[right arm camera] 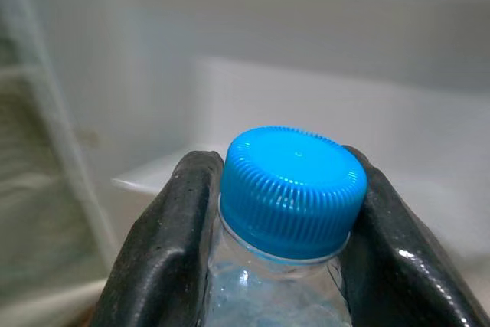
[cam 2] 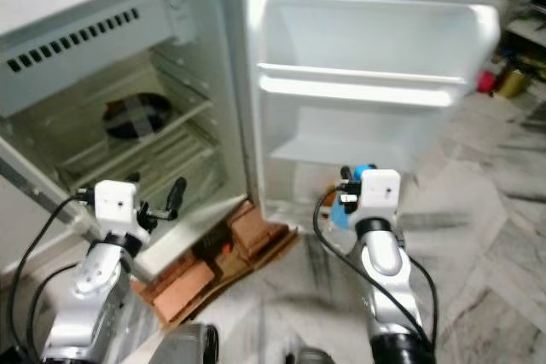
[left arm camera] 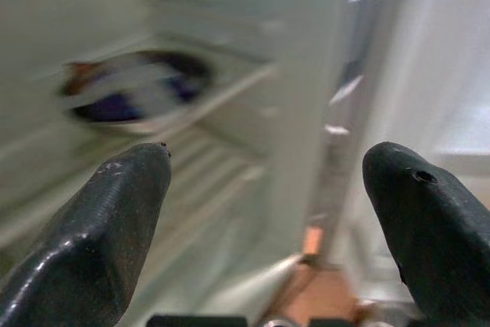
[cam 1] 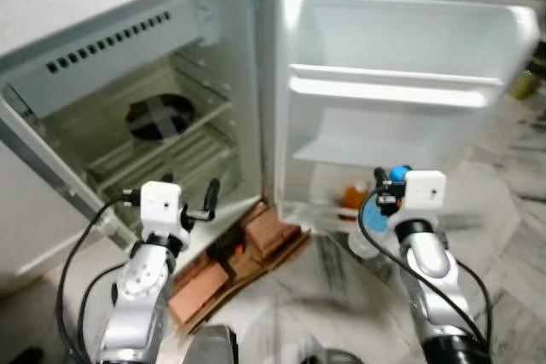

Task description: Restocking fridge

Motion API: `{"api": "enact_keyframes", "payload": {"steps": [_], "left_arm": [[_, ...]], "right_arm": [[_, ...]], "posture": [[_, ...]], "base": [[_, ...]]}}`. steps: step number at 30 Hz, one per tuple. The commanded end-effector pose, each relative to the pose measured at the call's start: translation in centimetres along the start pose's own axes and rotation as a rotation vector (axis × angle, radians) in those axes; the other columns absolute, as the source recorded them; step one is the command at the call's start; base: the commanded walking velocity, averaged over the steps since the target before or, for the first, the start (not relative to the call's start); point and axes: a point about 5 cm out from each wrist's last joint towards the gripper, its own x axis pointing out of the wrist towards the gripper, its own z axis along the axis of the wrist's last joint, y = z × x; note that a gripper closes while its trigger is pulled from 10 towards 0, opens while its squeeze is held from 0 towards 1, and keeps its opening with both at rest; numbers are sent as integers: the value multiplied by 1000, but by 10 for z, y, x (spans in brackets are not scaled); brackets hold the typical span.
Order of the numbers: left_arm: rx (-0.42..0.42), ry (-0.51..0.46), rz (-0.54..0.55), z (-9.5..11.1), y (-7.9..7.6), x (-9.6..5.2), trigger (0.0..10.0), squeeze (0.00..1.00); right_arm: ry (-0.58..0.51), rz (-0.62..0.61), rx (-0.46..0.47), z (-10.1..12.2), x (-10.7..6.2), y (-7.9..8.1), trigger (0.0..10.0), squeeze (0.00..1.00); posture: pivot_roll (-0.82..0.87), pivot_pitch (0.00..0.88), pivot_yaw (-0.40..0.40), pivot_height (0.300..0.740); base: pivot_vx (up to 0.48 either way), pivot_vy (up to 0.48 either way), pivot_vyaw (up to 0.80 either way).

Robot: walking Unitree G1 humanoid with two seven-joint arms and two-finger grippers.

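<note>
A clear water bottle with a blue cap (right arm camera: pixel 295 189) is clamped at its neck between the fingers of my right gripper (right arm camera: pixel 282 204). I hold it low in front of the open fridge door (cam 1: pixel 401 40), by the bottom door shelf; the blue cap (cam 1: pixel 398 172) peeks out beside the wrist. An orange bottle (cam 1: pixel 354 195) stands in that bottom shelf. My left gripper (cam 1: pixel 189 187) is open and holds nothing, held before the fridge's interior (cam 1: pixel 171 138); its fingers (left arm camera: pixel 115 212) point toward the wire shelves.
A dark round dish (cam 1: pixel 159 117) rests on the upper wire shelf. The upper door shelf (cam 1: pixel 392 91) is bare. Brown bricks on flattened cardboard (cam 1: pixel 239 262) lie on the floor under the fridge front. Marble floor (cam 1: pixel 512 236) stretches to the right.
</note>
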Motion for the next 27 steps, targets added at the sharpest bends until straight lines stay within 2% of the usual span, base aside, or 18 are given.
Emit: {"api": "enact_keyframes", "payload": {"steps": [1, 5, 20, 27], "left_arm": [[-8, -12, -26, 2, -8, 1, 10000, 0], [-10, -4, -23, 1, -9, 1, 10000, 0], [-10, -4, -23, 1, -12, -1, 10000, 0], [-11, -2, -19, 1, -11, -2, 10000, 0]], "right_arm": [[-3, -34, -17, 1, -3, -12, 10000, 0], [-2, -35, -17, 1, -3, -13, 10000, 0], [0, -32, -22, 1, -2, -12, 10000, 0], [0, -33, -25, 1, -3, -12, 10000, 0]], "posture": [[49, 104, -30, 740], [50, 103, -30, 740], [53, 107, -34, 740], [50, 108, -34, 740]], "base": [[424, 0, 0], [374, 0, 0], [0, 0, 0], [0, -434, 0]]}}
